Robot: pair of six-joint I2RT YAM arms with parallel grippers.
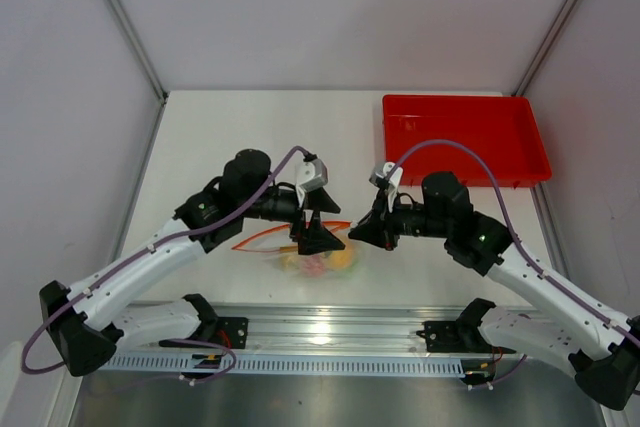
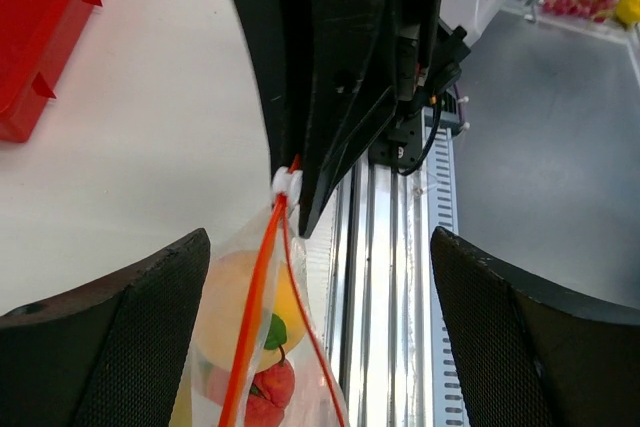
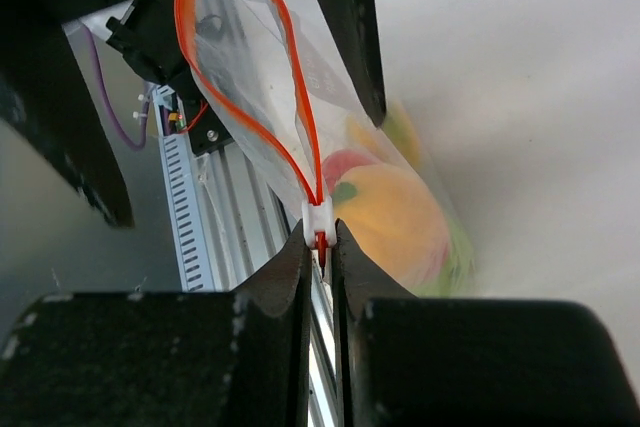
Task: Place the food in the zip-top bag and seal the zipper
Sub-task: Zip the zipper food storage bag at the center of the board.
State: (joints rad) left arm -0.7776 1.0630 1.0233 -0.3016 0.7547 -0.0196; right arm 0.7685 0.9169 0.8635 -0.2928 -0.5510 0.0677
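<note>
The clear zip-top bag (image 1: 322,261) lies near the table's front edge with the food inside. A yellow-orange fruit (image 3: 398,215), a red one (image 2: 270,387) and something green (image 3: 455,257) show through the plastic. The orange-red zipper (image 1: 262,237) stands open in a loop (image 3: 250,57). My right gripper (image 3: 319,243) is shut on the zipper's end, just below its white slider (image 3: 318,215); in the top view it (image 1: 362,233) is at the bag's right corner. My left gripper (image 2: 318,239) is open wide, its fingers (image 2: 120,337) either side of the bag's mouth, the bag close to the left one.
The red tray (image 1: 465,137) stands at the back right and shows in the left wrist view (image 2: 40,27). The metal rail (image 1: 320,332) with the arm bases runs just in front of the bag.
</note>
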